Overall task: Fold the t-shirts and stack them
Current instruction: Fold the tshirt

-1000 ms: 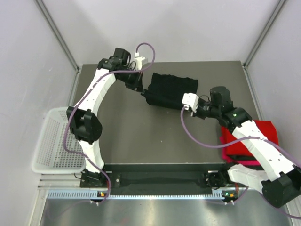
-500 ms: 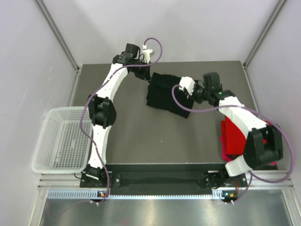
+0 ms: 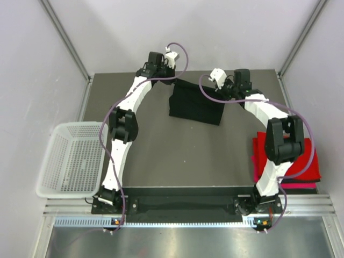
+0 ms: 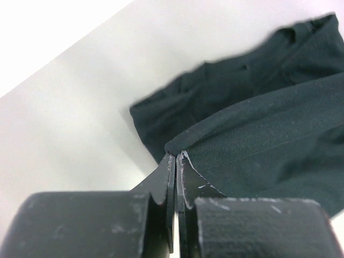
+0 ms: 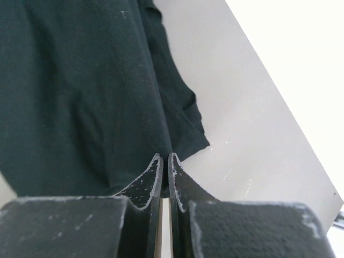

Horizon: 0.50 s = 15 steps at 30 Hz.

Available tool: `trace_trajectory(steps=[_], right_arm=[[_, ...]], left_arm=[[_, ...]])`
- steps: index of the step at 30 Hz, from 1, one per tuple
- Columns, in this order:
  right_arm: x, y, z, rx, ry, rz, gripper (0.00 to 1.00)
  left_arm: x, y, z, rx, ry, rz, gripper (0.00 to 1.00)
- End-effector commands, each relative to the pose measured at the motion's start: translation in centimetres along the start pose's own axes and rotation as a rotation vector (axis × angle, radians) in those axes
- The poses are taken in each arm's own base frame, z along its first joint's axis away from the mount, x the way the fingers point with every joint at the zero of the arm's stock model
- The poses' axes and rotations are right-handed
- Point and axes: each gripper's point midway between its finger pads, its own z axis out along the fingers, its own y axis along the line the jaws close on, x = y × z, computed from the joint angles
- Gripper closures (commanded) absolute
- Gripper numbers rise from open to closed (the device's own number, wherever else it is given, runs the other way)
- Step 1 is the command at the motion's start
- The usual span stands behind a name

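Note:
The black t-shirt lies stretched near the table's far edge, folded into a rough rectangle. My left gripper is shut on its far left corner. In the left wrist view the closed left gripper pinches a fold of the black cloth. My right gripper is shut on the far right corner. The right wrist view shows the right gripper clamping the hem of the black cloth. A folded red t-shirt rests on a magenta one at the right edge.
A white mesh basket hangs off the table's left side. Both arms stretch far forward across the dark table. Grey walls and metal corner posts close in the back.
Both arms have swung toward the far edge, pulling the black t-shirt's corners with them. The shirt's held edge went from its near side to its far side.

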Motion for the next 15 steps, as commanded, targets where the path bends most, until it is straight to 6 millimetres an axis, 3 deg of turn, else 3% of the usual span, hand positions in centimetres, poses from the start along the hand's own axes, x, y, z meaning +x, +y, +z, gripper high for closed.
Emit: trace_trajectory(steps=[1, 6, 15], right_arm=[[-1.8, -5.2, -0.7, 0.165, -0.063, 0.033, 1.00], [-0.8, -6.4, 0.7, 0.193, -0.049, 0.063, 1.00], [1.1, -8.0, 3.3, 0.226, -0.006, 0.099, 0.98]], left_arm=[[-4.7, 2.5, 0.2, -0.094, -0.183, 0.070, 1.00], [-6.1, 3.1, 1.2, -0.134, -0.256, 0.101, 1.00], [-4.7, 3.9, 3.3, -0.175, -0.259, 0.139, 1.00]])
